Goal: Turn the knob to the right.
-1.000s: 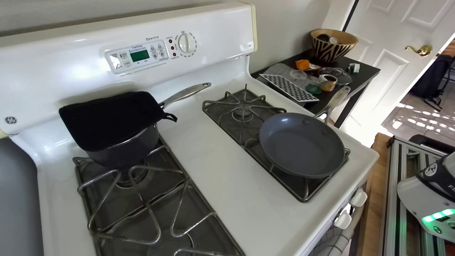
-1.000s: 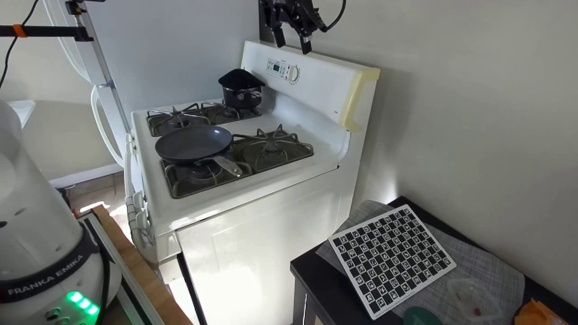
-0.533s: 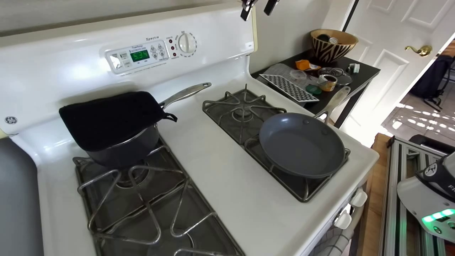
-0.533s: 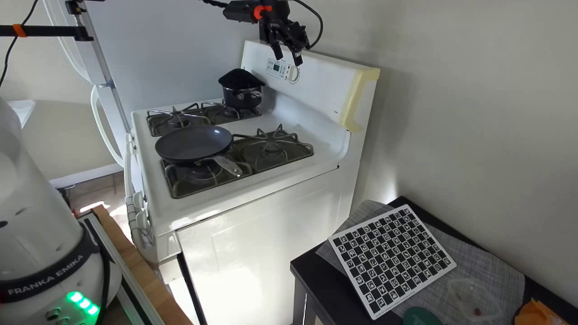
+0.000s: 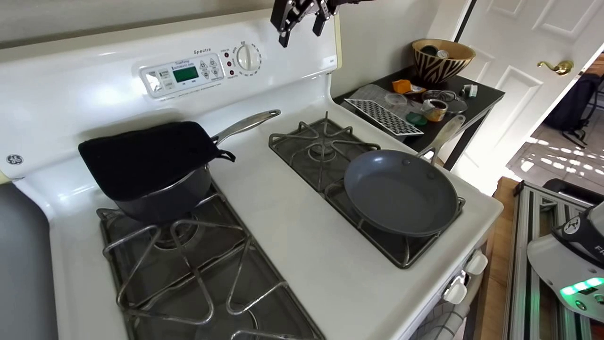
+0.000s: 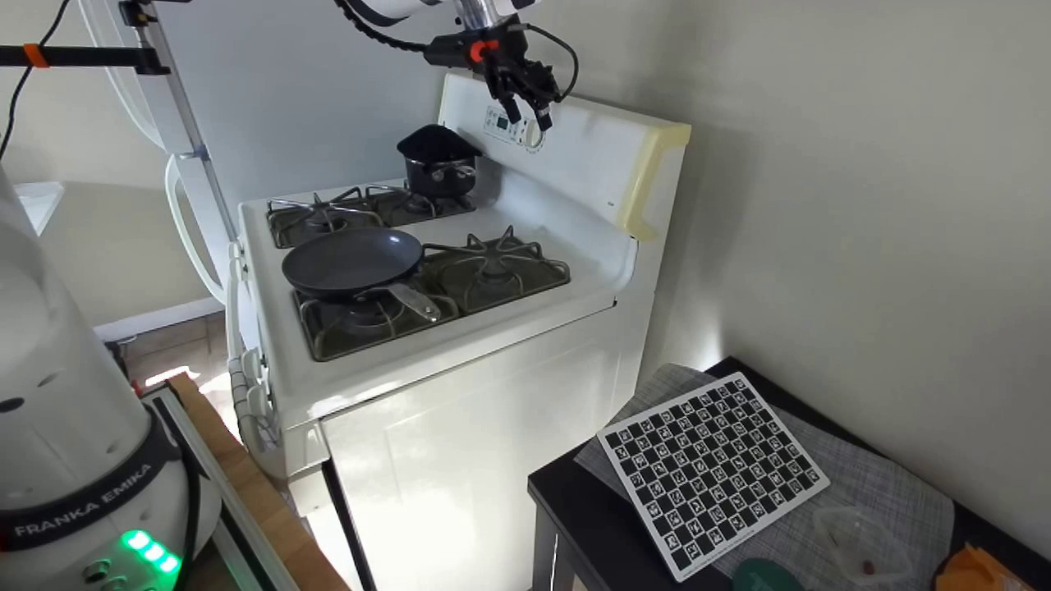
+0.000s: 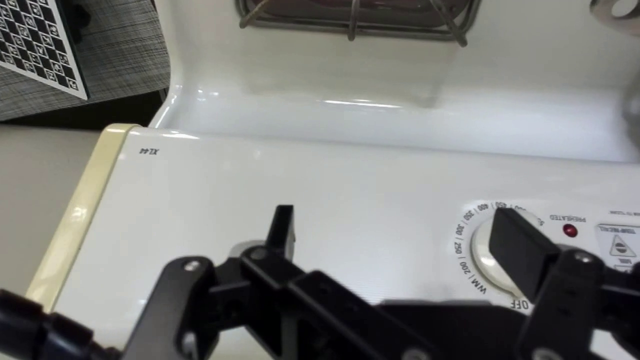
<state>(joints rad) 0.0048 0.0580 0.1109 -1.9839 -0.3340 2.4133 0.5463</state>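
The knob point(image 5: 248, 57) is a round white dial on the stove's back panel, right of the green display point(image 5: 185, 74). My gripper point(image 5: 300, 36) hangs in front of the panel, up and to the right of the knob in that exterior view. In an exterior view the gripper point(image 6: 530, 120) covers part of the knob point(image 6: 535, 136). In the wrist view the gripper point(image 7: 394, 210) is wide open with nothing between its fingers. Its right finger point(image 7: 520, 247) hides much of the knob point(image 7: 484, 258). The knob's visible tip stands by the OFF mark. I cannot tell any contact.
A dark pot point(image 5: 163, 193) with a black cloth over it stands below the panel, its handle point(image 5: 247, 125) reaching right. A frying pan point(image 5: 401, 191) sits on the front right burner. A side table beside the stove holds a checkered board point(image 6: 713, 476).
My gripper has come down in front of the back panel and moved closer to the knob, entering the exterior view from the top right. The knob looks unchanged.
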